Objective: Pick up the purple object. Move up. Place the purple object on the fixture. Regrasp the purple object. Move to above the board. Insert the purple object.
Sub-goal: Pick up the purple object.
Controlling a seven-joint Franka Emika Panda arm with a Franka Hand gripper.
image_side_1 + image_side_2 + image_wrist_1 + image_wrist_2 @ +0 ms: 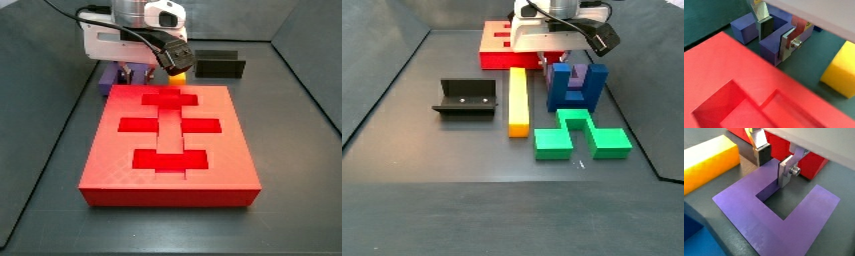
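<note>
1. the gripper was low over the purple object, at the far end of the floor just beside the board.
2. in both wrist views the silver fingers straddled one prong of the purple object, jaws closing, one plate in the notch and one on the outer side; whether the pads pressed the prong could not be told.
3. the purple object lay flat between the board and the blue notched block, which sat just beside it.
4. in a side view only a sliver of the purple object showed behind the board, under the gripper.
5. the yellow bar lay just beside the blue block, near the purple object.
6. the fixture stood well apart from the gripper, on the other side of the yellow bar.
7. a green block lay near the blue block.
</note>
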